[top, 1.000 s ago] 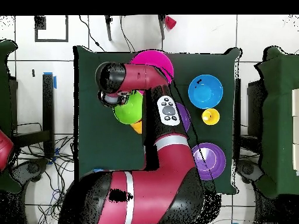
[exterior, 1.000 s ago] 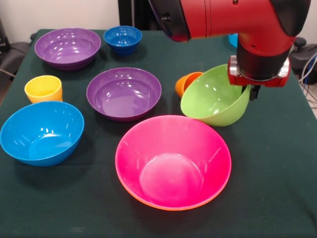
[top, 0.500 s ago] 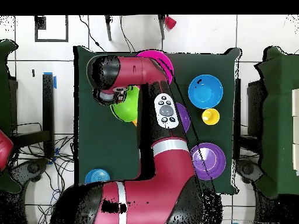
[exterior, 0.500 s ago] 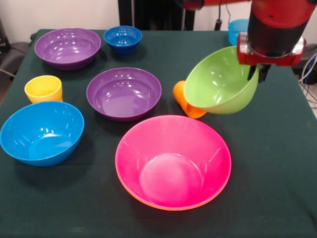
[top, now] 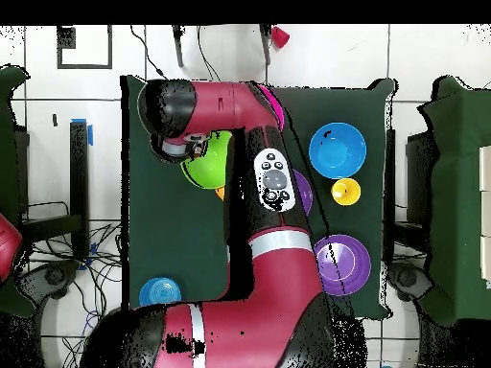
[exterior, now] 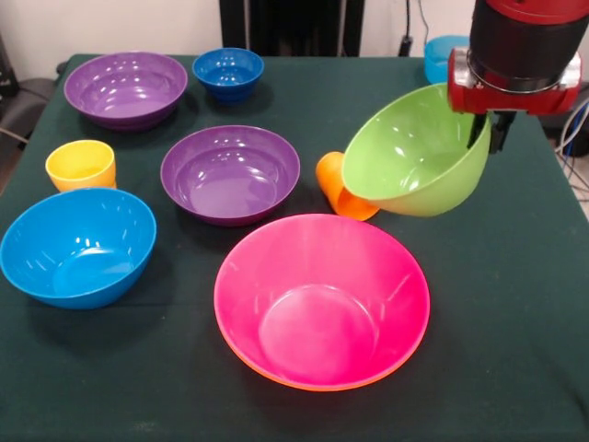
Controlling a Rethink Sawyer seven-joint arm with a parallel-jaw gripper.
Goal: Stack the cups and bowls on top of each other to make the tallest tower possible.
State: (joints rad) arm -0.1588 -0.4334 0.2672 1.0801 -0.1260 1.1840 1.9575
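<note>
Front view, left to right. Light blue bowl (exterior: 77, 245) and yellow cup (exterior: 81, 164) sit at the left of the bench (exterior: 515, 350). A purple bowl (exterior: 125, 87) and the small dark blue bowl (exterior: 228, 72) are at the far side; a second purple bowl (exterior: 230, 172) is mid-bench. The large pink bowl (exterior: 322, 299) is nearest the camera, nested in an orange bowl (exterior: 304, 382) of which only a thin rim shows. The orange cup (exterior: 342, 189) lies on its side, just behind and partly under the green bowl (exterior: 416, 152).

The gripper (exterior: 488, 133) is closed on the green bowl's right rim and holds it off the bench, tilted with its mouth toward the pink bowl.

Risks, as judged:
- The grip is on a thin, glossy rim only, so the bowl could swing or slip out.
- The bowl's lower edge is very near the orange cup and may nudge it into rolling.
- Released while tilted, it could land crooked in the pink bowl.

Hard to see: a teal bowl (exterior: 442, 55) is cut off behind the arm. Overhead, the arm covers most of the pink bowl.
</note>
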